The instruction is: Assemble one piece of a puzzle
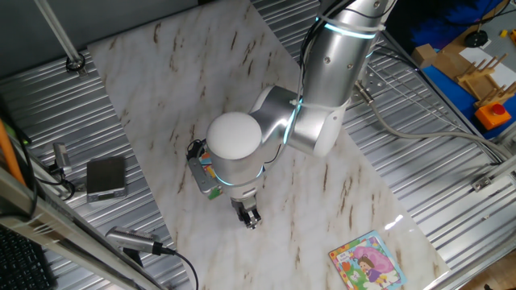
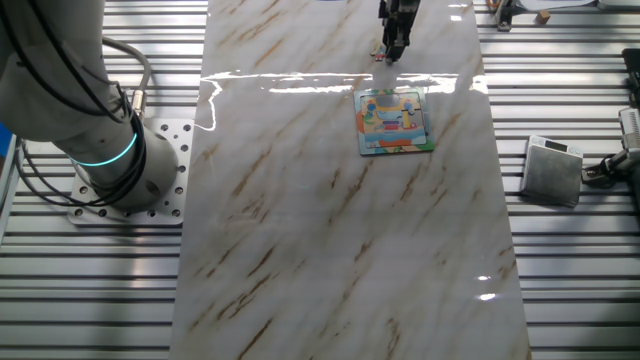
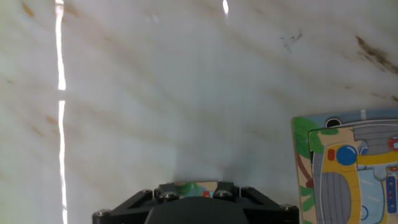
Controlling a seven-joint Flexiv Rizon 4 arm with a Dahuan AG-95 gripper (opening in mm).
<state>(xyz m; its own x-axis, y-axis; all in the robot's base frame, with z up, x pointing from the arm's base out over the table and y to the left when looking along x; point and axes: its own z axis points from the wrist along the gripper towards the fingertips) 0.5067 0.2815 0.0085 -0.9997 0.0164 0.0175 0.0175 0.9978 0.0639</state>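
The puzzle point(image 2: 395, 120) is a small square board with a teal, green and orange border, lying flat on the marble mat. In the hand view its left edge point(image 3: 348, 168) shows at the right. In one fixed view the arm hides most of it point(image 1: 203, 176). My gripper point(image 3: 196, 185) is shut on the piece point(image 3: 186, 186), a tiny green, orange and white bit between the fingers. The gripper point(image 2: 393, 48) is low over the mat just beyond the puzzle's far edge, and stands beside the board point(image 1: 251, 217).
A second square puzzle with a pink-dressed girl point(image 1: 367, 262) lies at the mat's near corner. A grey box point(image 2: 553, 170) sits on the slatted metal table beside the mat. The robot's base point(image 2: 110, 170) stands on the other side.
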